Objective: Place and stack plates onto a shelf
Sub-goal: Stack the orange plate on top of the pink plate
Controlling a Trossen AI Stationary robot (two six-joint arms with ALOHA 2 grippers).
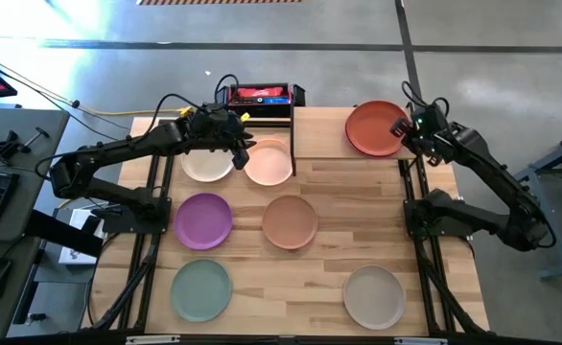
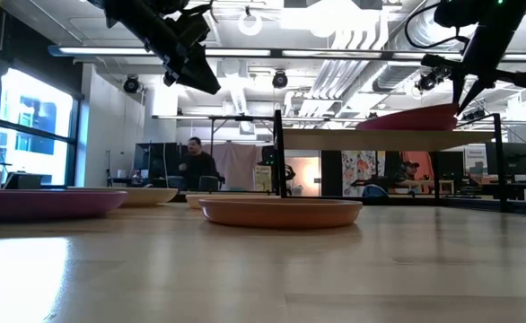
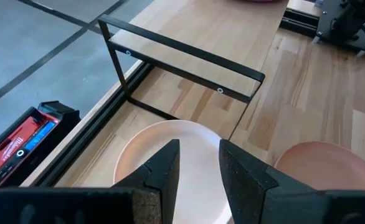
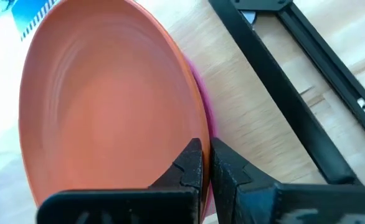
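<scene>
The shelf (image 1: 321, 134) stands at the table's far edge. An orange-red plate (image 1: 373, 127) lies on it over a magenta plate (image 4: 202, 93). My right gripper (image 1: 403, 129) is shut on the orange-red plate at the shelf's right end. My left gripper (image 1: 244, 144) hangs open and empty, well above the pale pink plate (image 1: 269, 161), which lies on the table next to the shelf's left leg. The cream plate (image 1: 207, 161), purple plate (image 1: 202, 218), tan plate (image 1: 290, 220), mint green plate (image 1: 201, 289) and beige-grey plate (image 1: 374, 296) lie flat on the table. My right gripper pinches the orange-red plate's rim (image 4: 194, 134) on the side toward the table's right edge, between its two fingers. The fingers come from the right, slanting down. In the low view the plate (image 2: 407, 117) sits tilted, its gripped side raised and its other side down on the shelf.
A red and black box (image 1: 259, 94) sits beyond the table's far edge, behind the shelf's left end. The shelf's black frame (image 3: 182, 53) stands just past the pale pink plate. The shelf's left half is bare wood. People sit in the room beyond the table.
</scene>
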